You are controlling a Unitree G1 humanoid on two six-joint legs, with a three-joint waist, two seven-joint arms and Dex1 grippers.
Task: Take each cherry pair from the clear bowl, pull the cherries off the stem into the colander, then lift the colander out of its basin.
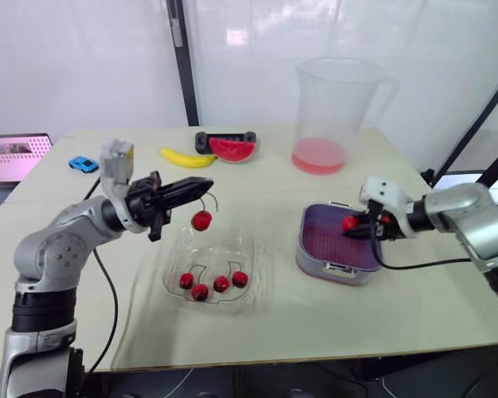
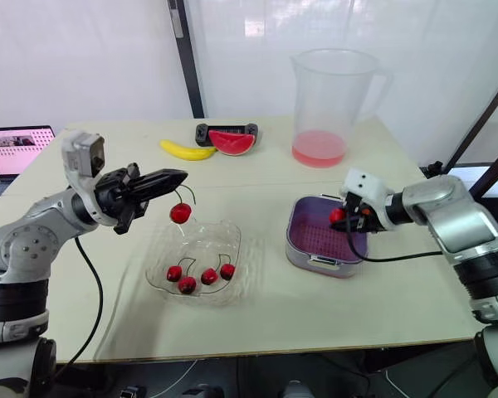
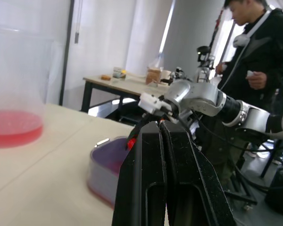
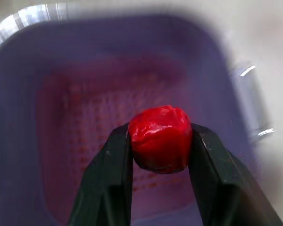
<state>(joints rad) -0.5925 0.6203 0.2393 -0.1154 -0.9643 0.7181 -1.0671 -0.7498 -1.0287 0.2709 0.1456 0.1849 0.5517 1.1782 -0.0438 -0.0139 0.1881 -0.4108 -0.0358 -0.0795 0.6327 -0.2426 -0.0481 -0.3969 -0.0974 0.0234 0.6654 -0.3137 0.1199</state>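
The right hand (image 1: 353,225) is held over the colander (image 1: 319,242), clamped on a cherry (image 4: 160,136). Left of the colander, the left hand (image 1: 201,187) is extended level above the clear bowl (image 1: 251,249), pinched shut on the stem (image 1: 204,206) of a hanging cherry (image 1: 202,220).

The left tool (image 2: 179,176) is closed on a thin stem (image 2: 188,192), and a hanging cherry (image 2: 180,213) dangles just below its tips. Beneath that tool sits the clear bowl (image 2: 228,240) with four more cherries (image 2: 201,276) inside. The right tool (image 2: 345,218) grips a single cherry (image 2: 337,215) over the purple colander (image 2: 311,239) on the bench (image 2: 315,307).
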